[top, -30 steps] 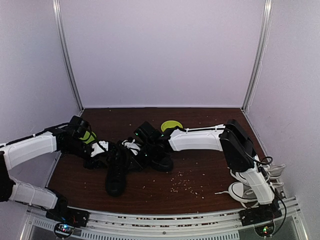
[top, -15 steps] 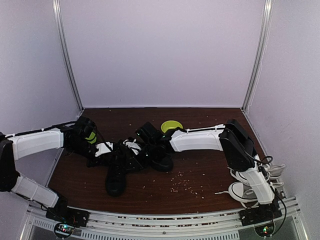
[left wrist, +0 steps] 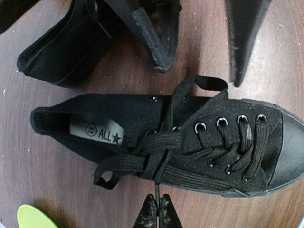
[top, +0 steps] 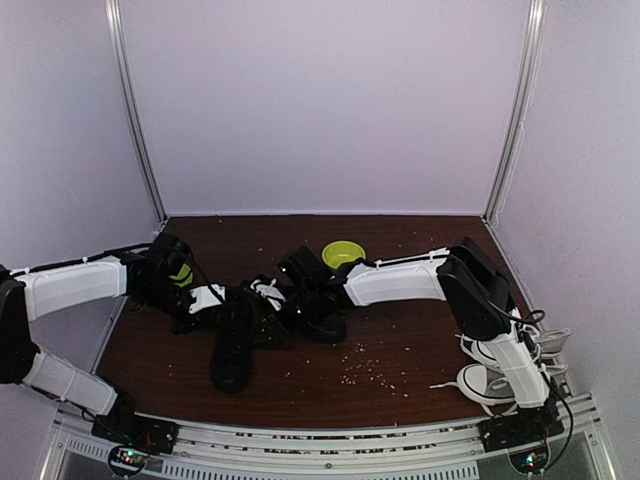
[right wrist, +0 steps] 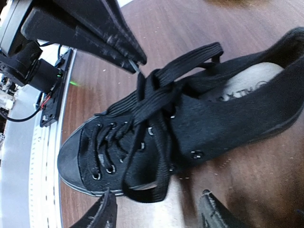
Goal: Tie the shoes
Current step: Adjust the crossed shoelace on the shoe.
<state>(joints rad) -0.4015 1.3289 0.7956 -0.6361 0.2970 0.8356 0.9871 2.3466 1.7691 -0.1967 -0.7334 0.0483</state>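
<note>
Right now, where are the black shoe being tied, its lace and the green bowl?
black shoe (left wrist: pixel 285 152), left wrist view, on its toe cap.
lace (left wrist: pixel 118 166), left wrist view, on the flat loop beside the tongue.
green bowl (top: pixel 343 253), top view, on its inner surface.

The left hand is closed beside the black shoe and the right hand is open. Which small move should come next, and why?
Probably the left hand should pull gently away from the shoe. It is shut on a thin lace end, while the knot looks loose, with slack loops. The right hand stands open and holds nothing.
</note>
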